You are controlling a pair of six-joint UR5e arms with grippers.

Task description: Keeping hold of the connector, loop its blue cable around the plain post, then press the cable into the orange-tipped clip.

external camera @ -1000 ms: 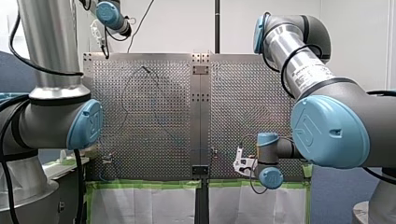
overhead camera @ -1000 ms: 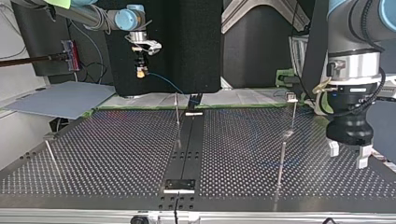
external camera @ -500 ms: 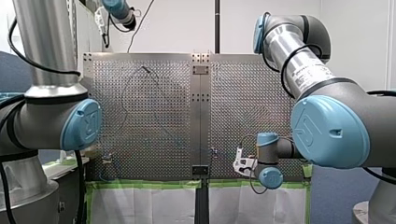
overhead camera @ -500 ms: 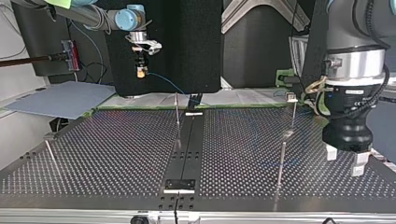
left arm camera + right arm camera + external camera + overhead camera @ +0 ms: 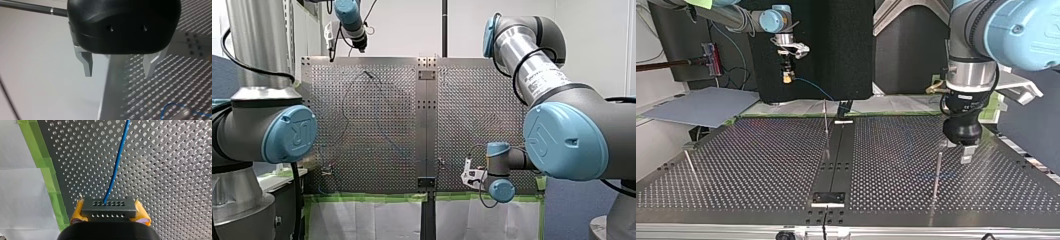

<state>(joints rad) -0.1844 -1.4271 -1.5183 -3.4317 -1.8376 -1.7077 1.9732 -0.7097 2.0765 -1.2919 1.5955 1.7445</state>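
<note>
My right gripper [image 5: 110, 218] is shut on the black connector [image 5: 109, 208], held between its yellow pads [image 5: 78, 211]. The blue cable [image 5: 116, 162] runs out of the connector across the perforated table. In the top view this gripper [image 5: 786, 75] hangs above the table's far edge, and the cable [image 5: 813, 87] slopes down toward the middle post [image 5: 826, 117]. My left gripper [image 5: 958, 152] stands open over the top view's right half, just behind a plain post [image 5: 937, 175]. Its metal fingers [image 5: 87, 65] hold nothing, and a blue cable loop [image 5: 175, 110] lies ahead of them.
A thin post [image 5: 691, 162] leans at the top view's left edge. A black strip [image 5: 836, 155] runs down the table's middle. Green tape [image 5: 47, 170] lines the table's edge by my right gripper. In the front view my left arm's wrist [image 5: 349, 20] is high above the board.
My left gripper has moved from the table's right edge toward the middle in the top view, ending by the plain post. My right gripper has stayed where it was with the connector.
</note>
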